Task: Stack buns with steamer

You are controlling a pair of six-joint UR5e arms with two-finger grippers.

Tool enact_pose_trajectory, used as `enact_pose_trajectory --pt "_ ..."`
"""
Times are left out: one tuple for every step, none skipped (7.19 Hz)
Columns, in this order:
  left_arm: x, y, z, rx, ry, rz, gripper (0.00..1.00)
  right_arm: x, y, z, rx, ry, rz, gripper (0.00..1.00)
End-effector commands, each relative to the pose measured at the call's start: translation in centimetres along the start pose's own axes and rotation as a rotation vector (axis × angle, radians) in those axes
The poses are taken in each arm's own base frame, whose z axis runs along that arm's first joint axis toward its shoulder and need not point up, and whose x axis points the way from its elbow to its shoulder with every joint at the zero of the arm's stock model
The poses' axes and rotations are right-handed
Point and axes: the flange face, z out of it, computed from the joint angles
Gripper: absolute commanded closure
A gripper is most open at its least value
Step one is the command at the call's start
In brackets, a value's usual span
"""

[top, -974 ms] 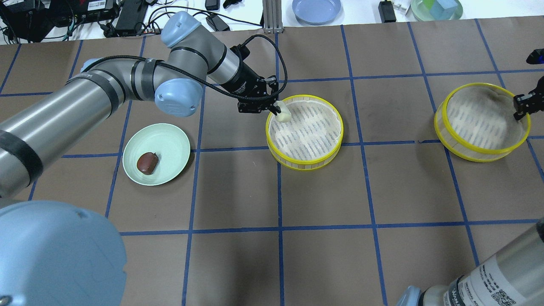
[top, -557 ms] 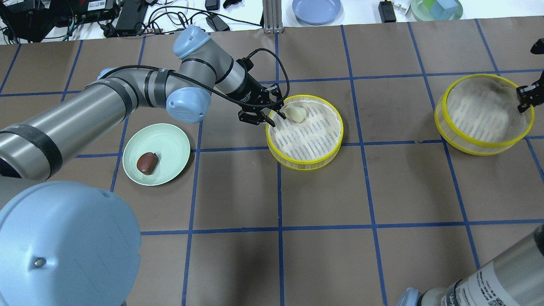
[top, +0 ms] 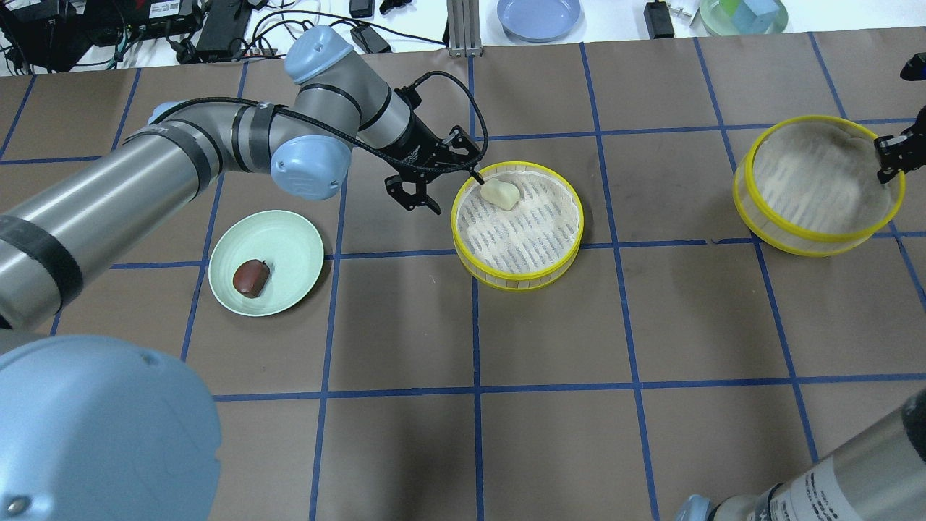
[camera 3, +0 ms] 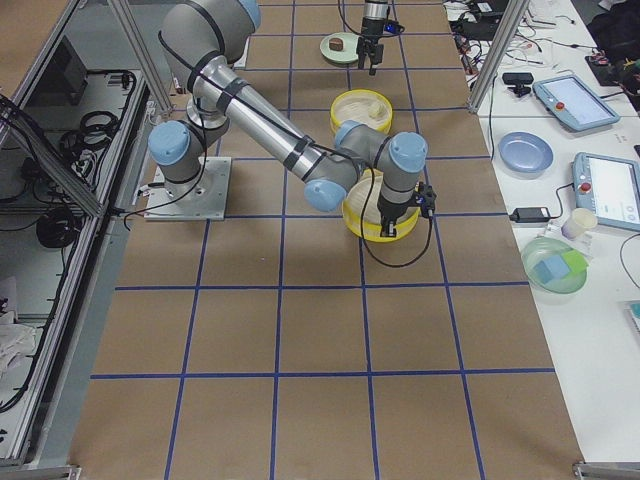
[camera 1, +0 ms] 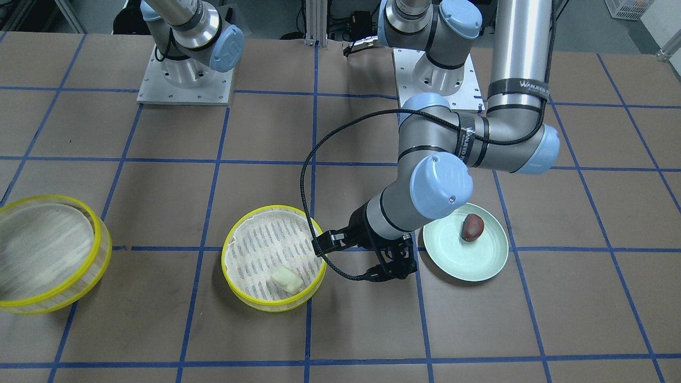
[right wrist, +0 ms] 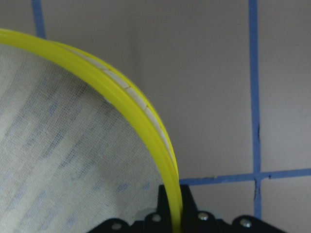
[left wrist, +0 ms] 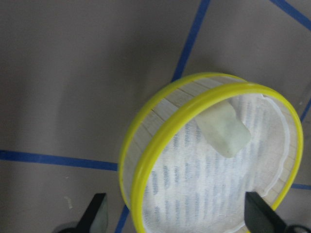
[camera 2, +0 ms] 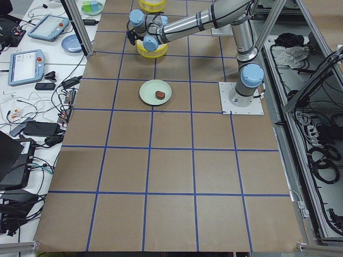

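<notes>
The cream-white bun [top: 500,193] lies inside the middle steamer tray [top: 517,281], near its far left rim; it also shows in the front view [camera 1: 287,279] and the left wrist view [left wrist: 224,131]. My left gripper [top: 416,199] is open and empty, just left of that tray. The dark brown bun [top: 251,277] lies on the pale-green plate [top: 289,239]. My right gripper [top: 888,155] is shut on the rim of the second steamer tray [top: 810,217] at the far right and holds it tilted. The right wrist view shows the fingers clamped on the yellow rim [right wrist: 121,92].
A blue plate [top: 539,16], a green bowl with blocks [top: 744,14], cables and power bricks lie along the far edge. The arm bases [camera 1: 183,80] stand on the robot's side. Blue tape lines grid the brown table.
My left gripper opened and let the white bun drop into the middle tray, then drew back to the left. My right gripper moved the second tray slightly away and up.
</notes>
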Motion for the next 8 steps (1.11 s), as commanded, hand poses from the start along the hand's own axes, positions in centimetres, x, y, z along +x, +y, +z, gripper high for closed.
enact_pose_trajectory --pt "-4.7 -0.9 -6.8 0.075 -0.124 0.061 0.0 -8.9 0.8 -3.9 -0.043 -0.023 0.067 1.0" --pt "-7.8 -1.2 -9.1 0.069 -0.223 0.149 0.0 -14.6 1.0 -5.4 -0.032 -0.018 0.092 1.0" --pt "-10.1 -1.4 -10.5 0.048 -0.315 0.234 0.0 -19.6 1.1 -5.6 -0.046 -0.024 0.108 1.0" --pt "-12.5 -1.7 -10.8 0.005 -0.373 0.316 0.0 -24.8 1.6 -5.7 -0.05 -0.021 0.147 1.0" --pt "-14.6 -2.2 -10.7 -0.042 -0.375 0.372 0.0 -29.7 2.5 -5.8 -0.051 -0.016 0.174 1.0" --pt "-17.1 -2.6 -9.6 -0.096 -0.369 0.441 0.0 -33.3 3.4 -5.3 -0.062 -0.01 0.226 1.0" --pt "-20.4 -2.8 -7.7 -0.162 -0.35 0.503 0.0 -35.8 4.7 -4.0 -0.086 -0.006 0.253 1.0" --pt "-22.9 -3.3 -5.9 -0.202 -0.333 0.523 0.0 -36.9 5.8 -2.1 -0.106 -0.003 0.241 1.0"
